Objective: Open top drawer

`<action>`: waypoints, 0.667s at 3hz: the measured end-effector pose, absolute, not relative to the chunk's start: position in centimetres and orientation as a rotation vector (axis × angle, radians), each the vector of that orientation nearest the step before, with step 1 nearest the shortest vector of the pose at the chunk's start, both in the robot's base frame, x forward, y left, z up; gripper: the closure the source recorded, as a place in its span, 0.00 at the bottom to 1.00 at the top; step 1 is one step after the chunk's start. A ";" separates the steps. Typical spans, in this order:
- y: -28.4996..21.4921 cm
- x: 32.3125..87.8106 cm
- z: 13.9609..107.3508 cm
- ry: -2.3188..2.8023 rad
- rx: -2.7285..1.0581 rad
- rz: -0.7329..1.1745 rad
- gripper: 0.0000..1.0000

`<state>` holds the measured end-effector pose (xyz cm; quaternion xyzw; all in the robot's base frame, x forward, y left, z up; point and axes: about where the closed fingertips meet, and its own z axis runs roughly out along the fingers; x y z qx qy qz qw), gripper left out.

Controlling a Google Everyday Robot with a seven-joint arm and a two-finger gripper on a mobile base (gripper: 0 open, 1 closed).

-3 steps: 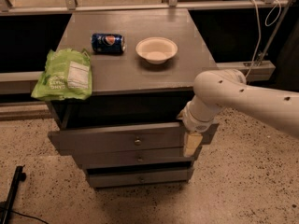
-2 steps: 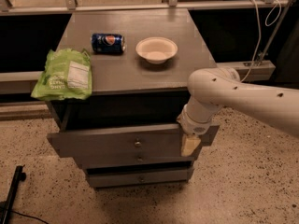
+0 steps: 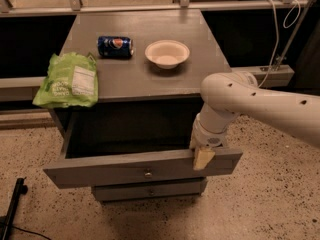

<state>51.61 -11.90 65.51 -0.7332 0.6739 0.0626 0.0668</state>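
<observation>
You have one camera, set high in front of the counter (image 3: 135, 79) and tilted steeply down and forward. It takes in the whole counter top, with a rail (image 3: 150, 6) crossing the upper edge of the frame behind it. It sits close: the top drawer (image 3: 125, 169) fills the lower middle, and speckled floor (image 3: 270, 204) shows at the bottom corners. The arm (image 3: 260, 101) enters from the frame's right edge, and the end effector (image 3: 202, 156) sits at the right end of the drawer front.
</observation>
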 end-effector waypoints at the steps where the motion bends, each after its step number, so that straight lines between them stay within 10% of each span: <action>1: -11.9 51.6 65.5 2.031 -2.210 0.189 0.21; 2: -11.9 51.6 65.5 2.031 -2.210 0.189 0.00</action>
